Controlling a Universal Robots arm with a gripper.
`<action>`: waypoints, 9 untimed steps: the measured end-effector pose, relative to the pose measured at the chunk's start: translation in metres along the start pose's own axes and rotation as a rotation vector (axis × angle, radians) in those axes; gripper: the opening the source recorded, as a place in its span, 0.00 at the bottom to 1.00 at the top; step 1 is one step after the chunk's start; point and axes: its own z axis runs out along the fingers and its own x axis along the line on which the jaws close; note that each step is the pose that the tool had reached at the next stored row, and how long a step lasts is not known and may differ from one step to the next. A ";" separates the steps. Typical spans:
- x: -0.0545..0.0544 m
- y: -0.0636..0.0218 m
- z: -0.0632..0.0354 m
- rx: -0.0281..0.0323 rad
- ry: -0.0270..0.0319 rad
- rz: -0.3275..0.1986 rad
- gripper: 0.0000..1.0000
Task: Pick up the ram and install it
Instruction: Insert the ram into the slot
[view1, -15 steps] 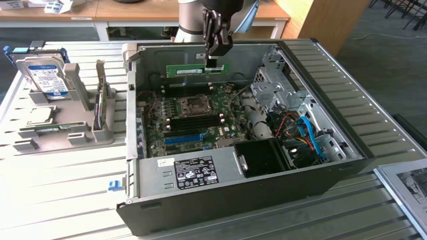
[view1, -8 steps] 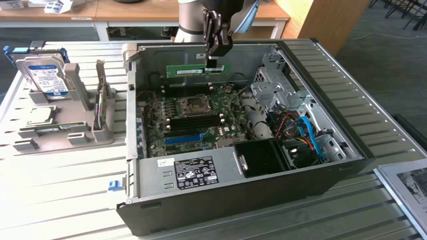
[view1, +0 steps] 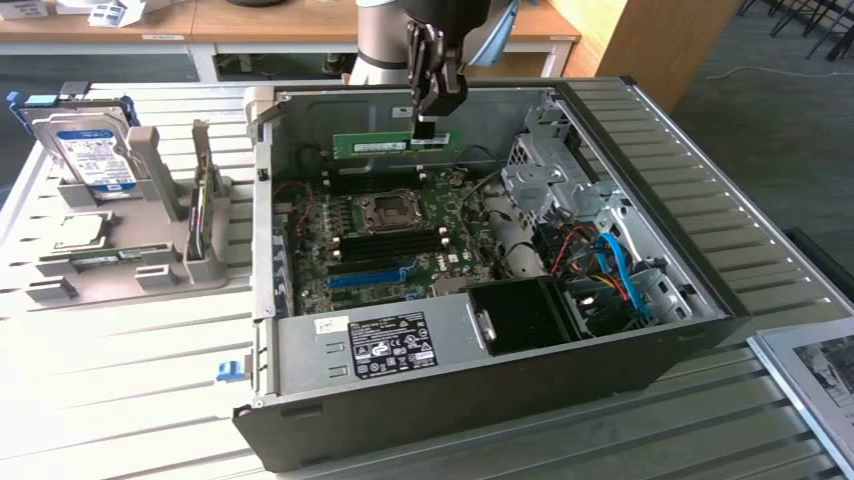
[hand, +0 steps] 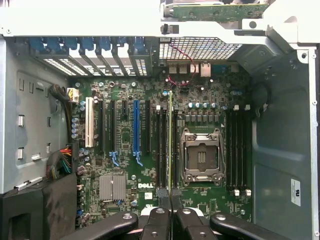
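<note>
- The motherboard carries the white word "DELL", printed on the green board near the square heatsink — the one brand that reads clearly.
- The power supply bears a black label with white print and symbols; the lines are too small to read.
- A small white sticker sits just beside that label, its print unreadable.
- The hard drive has a blue-and-white label — its text cannot be made out.
- The ram has a pale label with illegible lettering.
- A case-wall sticker shows dark marks, not readable.
</note>
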 end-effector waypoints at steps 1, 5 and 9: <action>0.000 0.0000 0.0000 0.0000 0.0000 0.000 0.12; 0.000 -0.0001 0.0014 0.0000 0.0002 0.000 0.12; 0.000 -0.0004 0.0086 0.0001 0.0003 0.000 0.12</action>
